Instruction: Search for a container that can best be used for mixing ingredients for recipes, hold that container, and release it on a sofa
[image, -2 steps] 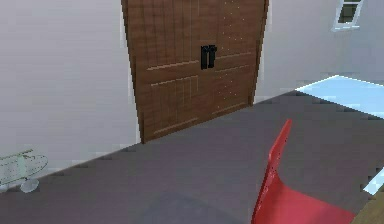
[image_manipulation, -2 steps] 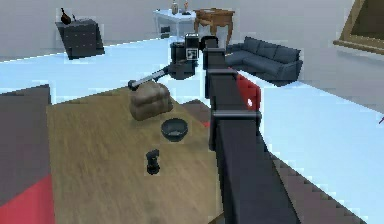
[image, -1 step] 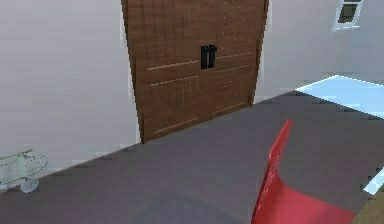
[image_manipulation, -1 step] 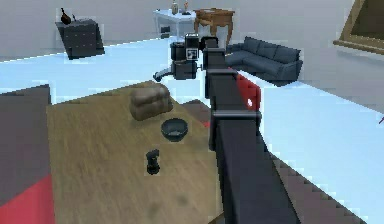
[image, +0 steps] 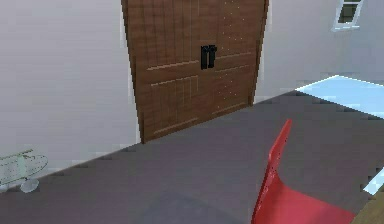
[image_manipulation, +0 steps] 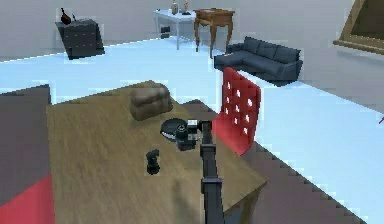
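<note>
in the arm side view the arm (image_manipulation: 210, 175) reaches over the wooden table (image_manipulation: 100, 140) and ends at the gripper (image_manipulation: 190, 134), mid-table toward its right edge. at the gripper's far end, on the tabletop, lies a dark round thing (image_manipulation: 172, 127) with a pale rim. by its shape i take it for the mixing container, though it is too small to be sure. it lies at the fingers and a little to their left. whether they are over it, beside it or touching it cannot be told. being round, it has no long axis to line up with. the state of the jaws cannot be told, and with the round thing resting on the table at them, neither can whether the gripper holds anything.

a brown loaf-like lump (image_manipulation: 150, 101) sits farther out and left on the table, apart from the round thing. a small dark object (image_manipulation: 153, 161) stands nearer and left, also apart. a red chair (image_manipulation: 240, 108) stands at the table's right edge, just right of the gripper.

the sofa (image_manipulation: 266, 58), dark, sits far and right, well apart from the table across pale floor. the red chair lies between table and sofa, so i judge a carry would have to go around it. farther off stand a dark dresser (image_manipulation: 80, 38), a white side table (image_manipulation: 172, 20) and a brown one (image_manipulation: 214, 20). in the forward view a brown double door (image: 195, 65) is ahead, with a second red chair (image: 285, 190) at the near right.
</note>
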